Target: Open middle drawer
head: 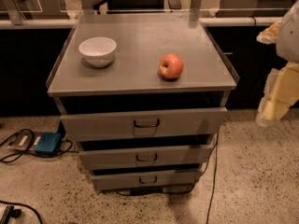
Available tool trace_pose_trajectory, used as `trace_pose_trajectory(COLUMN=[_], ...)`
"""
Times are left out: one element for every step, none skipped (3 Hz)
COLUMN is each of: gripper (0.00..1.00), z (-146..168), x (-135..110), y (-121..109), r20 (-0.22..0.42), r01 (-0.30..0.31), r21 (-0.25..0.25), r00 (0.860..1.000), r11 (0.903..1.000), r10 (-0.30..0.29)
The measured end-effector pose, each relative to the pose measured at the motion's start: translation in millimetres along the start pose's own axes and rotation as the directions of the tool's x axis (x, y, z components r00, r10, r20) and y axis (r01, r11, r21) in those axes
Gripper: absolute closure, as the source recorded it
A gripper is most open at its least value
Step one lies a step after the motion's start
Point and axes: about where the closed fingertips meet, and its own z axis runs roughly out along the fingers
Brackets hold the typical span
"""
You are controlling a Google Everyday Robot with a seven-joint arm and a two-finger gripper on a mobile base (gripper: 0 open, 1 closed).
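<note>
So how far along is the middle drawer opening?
Done: nothing visible; the grey metal middle drawer shows no tray, so it looks unopened. In hand: the gripper hangs at the view's right edge, beside the grey metal cabinet, well clear of the drawer's small dark loop handle. Left: reach the handle, grasp, pull.

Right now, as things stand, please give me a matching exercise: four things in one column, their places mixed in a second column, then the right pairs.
Things:
1. white bowl
2. apple
3. middle drawer
4. hand

Places:
A. right of the cabinet, in the air
B. cabinet top, left side
C. between the top drawer and the bottom drawer
D. cabinet top, right of centre

Pairs: 1-B, 2-D, 3-C, 4-A
</note>
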Motion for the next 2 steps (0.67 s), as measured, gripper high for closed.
trace_pose_trajectory(gripper=[0.0, 0.0], z=[2.4, 23.3], x=[0.7, 7.1], y=[1.2, 11.1], r20=[0.004, 0.03], r01=[-0.006, -0.05], r21=[-0.001, -0.025], r00=[1.0, 0.998], r11=[1.0, 0.9984], r10=[0.006, 0.051])
